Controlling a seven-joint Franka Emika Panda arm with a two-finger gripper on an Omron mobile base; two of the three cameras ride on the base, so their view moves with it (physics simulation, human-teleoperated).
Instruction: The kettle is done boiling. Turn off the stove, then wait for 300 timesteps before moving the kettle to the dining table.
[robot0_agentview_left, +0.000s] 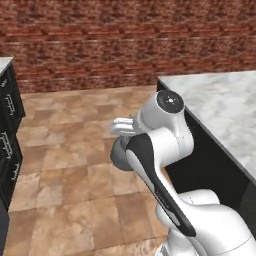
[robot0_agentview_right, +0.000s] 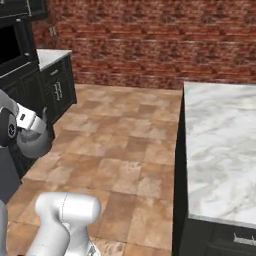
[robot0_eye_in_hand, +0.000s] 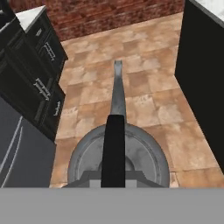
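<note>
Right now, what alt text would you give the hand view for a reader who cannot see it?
The grey kettle hangs below the hand by its dark handle, spout pointing ahead, above a tan tiled floor. Dark cabinets stand on the left, and the dining table shows its dark base on the right.

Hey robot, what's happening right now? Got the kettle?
Gripper shut on kettle, carried above the tiled floor. Dining table on the right, nothing on it. Path clear.
</note>
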